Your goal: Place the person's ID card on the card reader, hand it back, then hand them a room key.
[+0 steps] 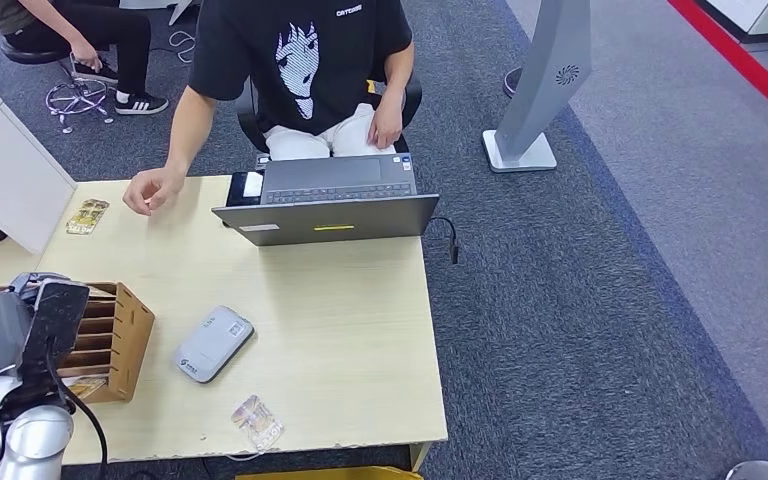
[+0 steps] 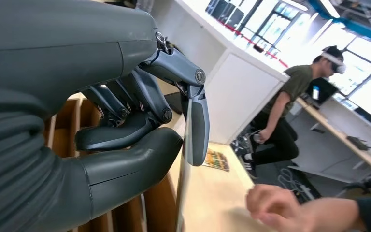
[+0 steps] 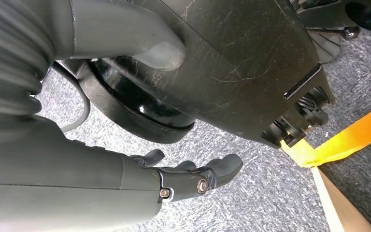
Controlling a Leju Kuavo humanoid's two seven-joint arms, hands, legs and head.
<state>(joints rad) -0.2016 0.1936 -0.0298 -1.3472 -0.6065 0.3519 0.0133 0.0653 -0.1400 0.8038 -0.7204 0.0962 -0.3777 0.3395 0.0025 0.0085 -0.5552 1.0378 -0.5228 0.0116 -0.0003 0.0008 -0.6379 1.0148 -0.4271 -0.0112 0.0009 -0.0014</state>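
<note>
While the left hand (image 1: 35, 300) is held over the wooden slotted organizer (image 1: 120, 335), a thin card (image 2: 184, 164) is seen edge-on in the left wrist view, pinched between the thumb and a finger; it is judged to be a room key drawn from the organizer, though its face cannot be read. A patterned card (image 1: 87, 215) lies on the far left part of the desk (image 1: 360, 350), just beside the seated person's hand (image 1: 150, 188), which rests on the desk near an open laptop (image 1: 332, 200). The grey card reader (image 1: 214, 343) sits mid-desk, nothing on it. A clear plastic holder (image 1: 257, 421) lies near the front edge. The right hand (image 3: 183, 181) hangs by the robot's body over carpet, fingers loosely extended and apart, holding nothing. For the handover, the card should be kept firmly pinched, lifted free of the organizer slots before being swung, then carried toward the person's hand with a free edge offered for grasping.
</note>
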